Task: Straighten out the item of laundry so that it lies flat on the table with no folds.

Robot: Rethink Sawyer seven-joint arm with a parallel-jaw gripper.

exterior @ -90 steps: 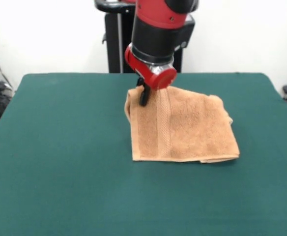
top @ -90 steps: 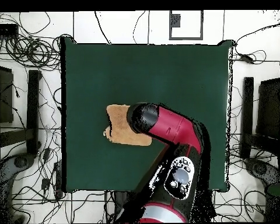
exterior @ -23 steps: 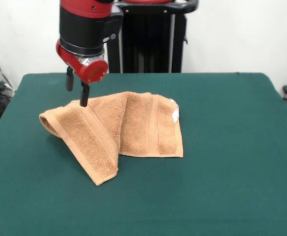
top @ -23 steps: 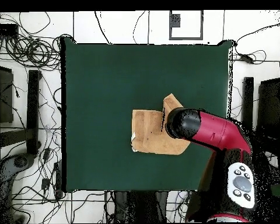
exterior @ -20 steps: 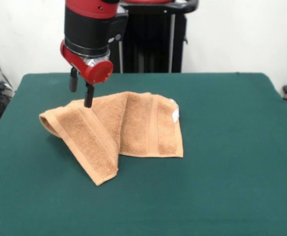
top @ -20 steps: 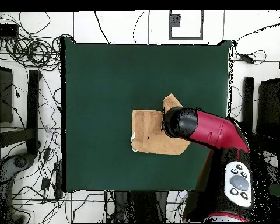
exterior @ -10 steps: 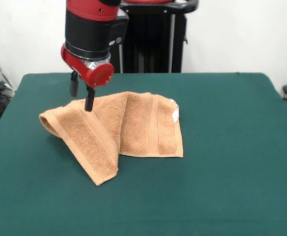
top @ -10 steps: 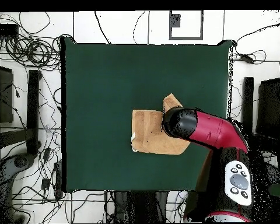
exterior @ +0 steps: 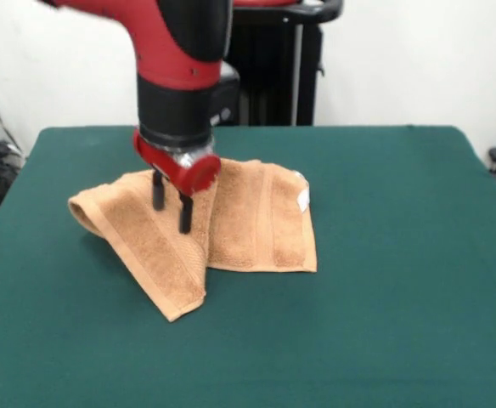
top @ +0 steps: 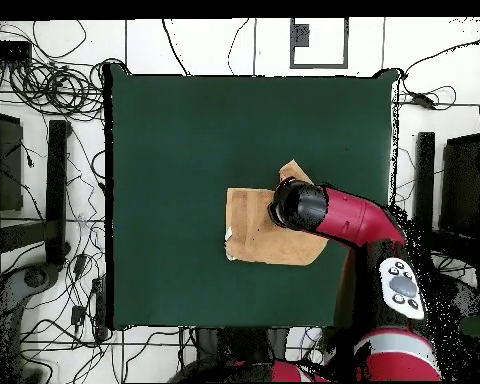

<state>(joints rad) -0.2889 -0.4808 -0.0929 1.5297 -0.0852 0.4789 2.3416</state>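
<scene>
Towel (exterior: pixel 256 217) left of centre on desk (exterior: pixel 401 323), left part doubled over into thick diagonal flap. Jaws apart, empty, low over fold ridge, gripper (exterior: pixel 171 207). Risk: pinching both layers together, dragging whole cloth instead of opening flap; fold only shifted, new creases.

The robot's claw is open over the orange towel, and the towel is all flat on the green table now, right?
Not quite. The gripper is open over the towel on the table, but the front view shows the towel is not flat: its left part is folded over into a loose flap.
</scene>
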